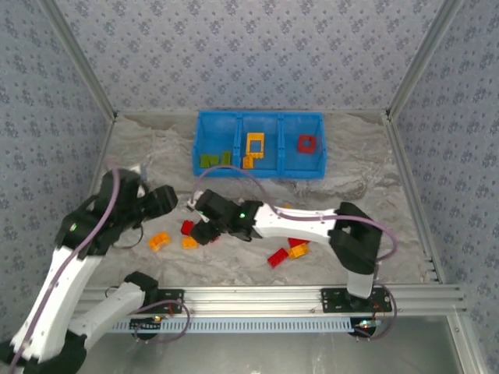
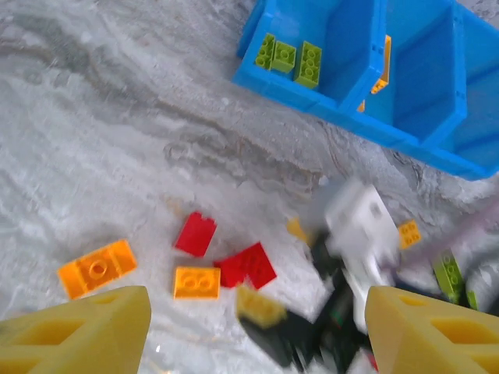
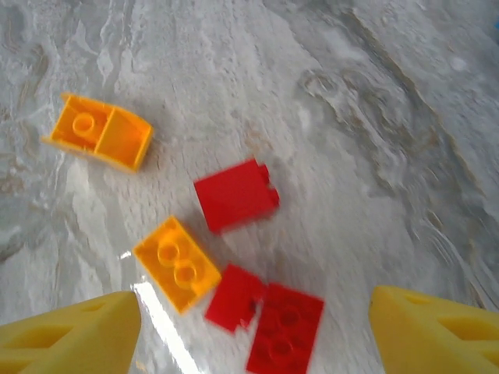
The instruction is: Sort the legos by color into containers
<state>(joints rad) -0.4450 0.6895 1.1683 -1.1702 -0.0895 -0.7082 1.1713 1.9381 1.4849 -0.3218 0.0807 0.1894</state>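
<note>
Pick step in hand. My right gripper (image 3: pixel 253 315) hovers empty, jaws apart, over a red brick (image 3: pixel 235 195) on the table (image 3: pixel 366 117), at 7 o'clock from the blue tray (image 1: pixel 273 173). The left gripper (image 2: pixel 257 312) is likewise apart and empty. Next, I judge: descend and close on that brick.

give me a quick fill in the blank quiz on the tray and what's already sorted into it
1. The blue tray is divided into ____ compartments.
2. Seen from the top view, the bricks in its left compartment are all ____.
3. The open square frame in its right compartment is ____.
4. The orange-yellow frame lies in the ____ compartment.
Missing words: three; green; red; middle.
</note>
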